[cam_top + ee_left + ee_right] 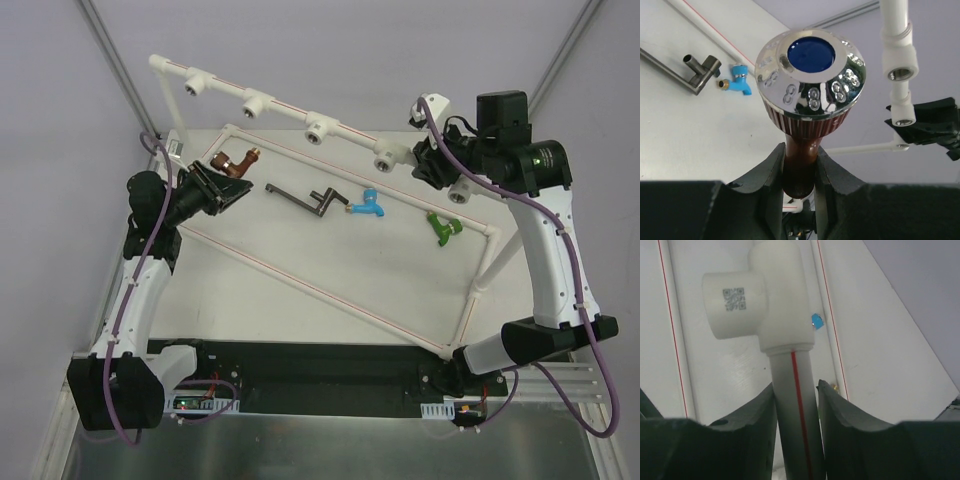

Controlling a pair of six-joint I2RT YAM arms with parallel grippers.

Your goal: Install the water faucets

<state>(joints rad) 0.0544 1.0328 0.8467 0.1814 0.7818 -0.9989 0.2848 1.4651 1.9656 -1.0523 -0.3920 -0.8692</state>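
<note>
Top view: the left gripper (225, 178), at 10 o'clock on the table (280, 312), is clamped on the red-brown faucet (238, 162), whose brass end points to 2 o'clock. A grey fitting (310, 200) lies near centre. The blue faucet (367, 207) lies just beside it at 3 o'clock, and the green faucet (441, 228) lies further out at 4 o'clock. Both are inside the frame (330, 297). The right gripper (437, 165) sits on the frame's far rail at 2 o'clock, between two sockets (385, 160). Left wrist view: the fingers (771, 170) grip the red-brown faucet's stem, and its chrome knob (810, 65), capped in blue, blocks the centre. The blue faucet and grey fitting show at 10 o'clock, two sockets at 2 o'clock. Right wrist view: the fingers (755, 410) are closed narrow on a red-striped frame pipe, just below a tee (775, 285) bearing a QR code (733, 298).
</note>
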